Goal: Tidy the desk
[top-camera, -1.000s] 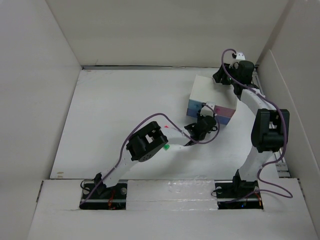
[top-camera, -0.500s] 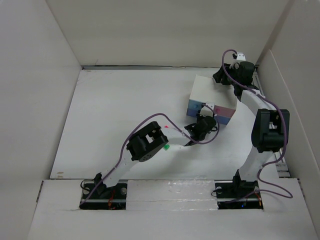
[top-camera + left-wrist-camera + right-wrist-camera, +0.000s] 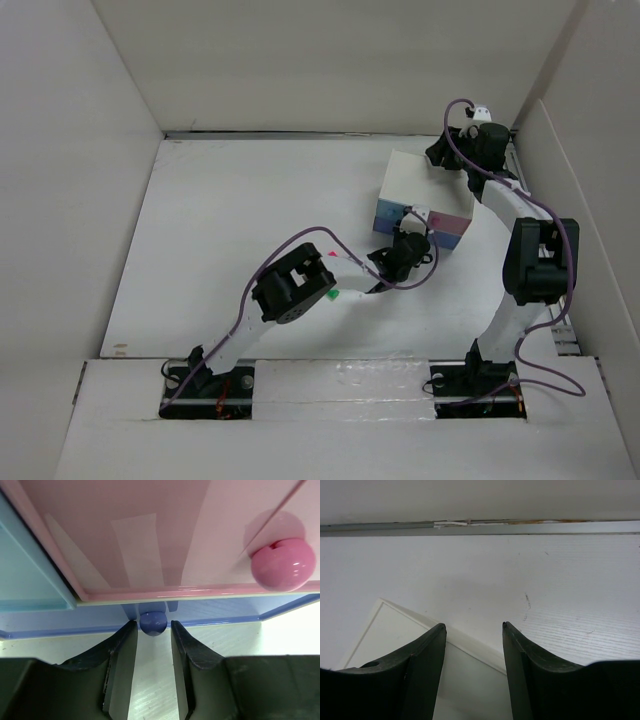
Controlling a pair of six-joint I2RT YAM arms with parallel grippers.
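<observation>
The large flat matte white desk (image 3: pixel 250 230) fills the space between the white side panels, and the small white box with pastel pink and blue drawers (image 3: pixel 415 185) sits on its far right part. Compared with the top views from a second ago, both arms and the box stand where they stood. Nothing has been carried or shifted, so the tidying looks paused on setting up a grip. The right gripper (image 3: pixel 474 625) hangs over the box's rear corner and the bare desk by the back wall, its fingers well apart and empty. The left gripper (image 3: pixel 153 630) is low at the box's front, below the glossy pink drawer front (image 3: pixel 150 535) with its round pink knob (image 3: pixel 282 564). Its fingers stand narrow, one on each side of the small round blue knob (image 3: pixel 153 622) of the pale blue bottom drawer (image 3: pixel 215 611). They look to be just touching it, but I cannot tell whether they truly pinch it. If the hold is good, that drawer is probably the next thing to move; a loose hold could slip off so small a ball.
</observation>
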